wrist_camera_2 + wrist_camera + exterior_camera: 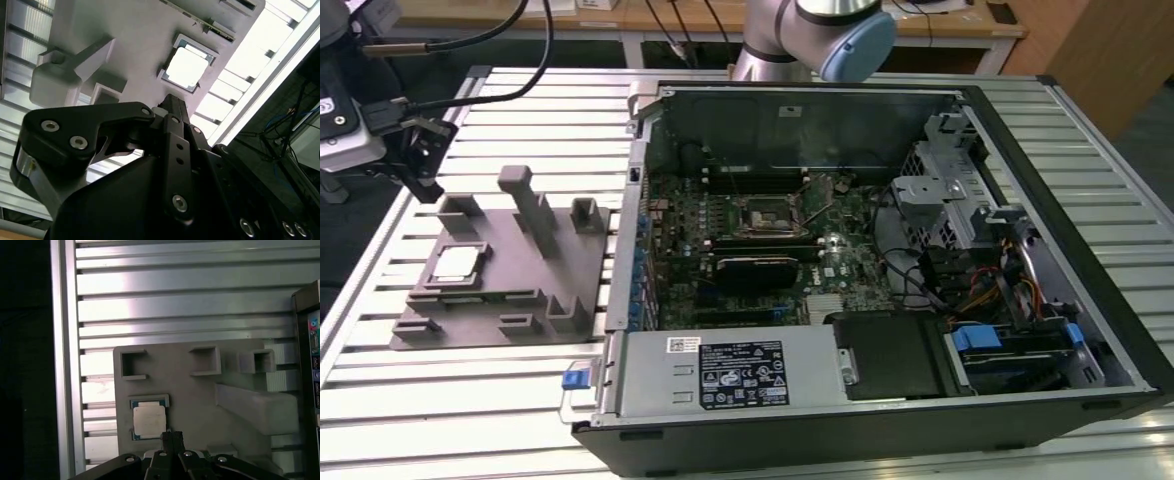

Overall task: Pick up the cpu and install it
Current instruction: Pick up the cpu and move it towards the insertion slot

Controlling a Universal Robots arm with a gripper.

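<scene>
Resting flat in a shallow square pocket of the grey fixture, the cpu shows its pale metal top facing up, with a thin darker rim around it. In both wrist views the chip sits squarely inside its raised frame, and nothing is touching it. The fixture is a flat plate carrying several upright blocks and small open-topped boxes, and the chip's pocket is near the plate's edge on the exterior view's left.

The tool hangs above that side of the fixture, clear of the chip and carrying nothing. Its black fingers are pressed together into one narrow tip, which points down toward the chip in both wrist views.

The fixture lies on a slatted aluminium worktop. Just beside it, toward the exterior view's right, an open computer case lies on its side. Its motherboard faces up, and a square socket with a dark frame sits near the middle of the board, well apart from the chip. The arm rises behind the case at the far edge of the worktop.
</scene>
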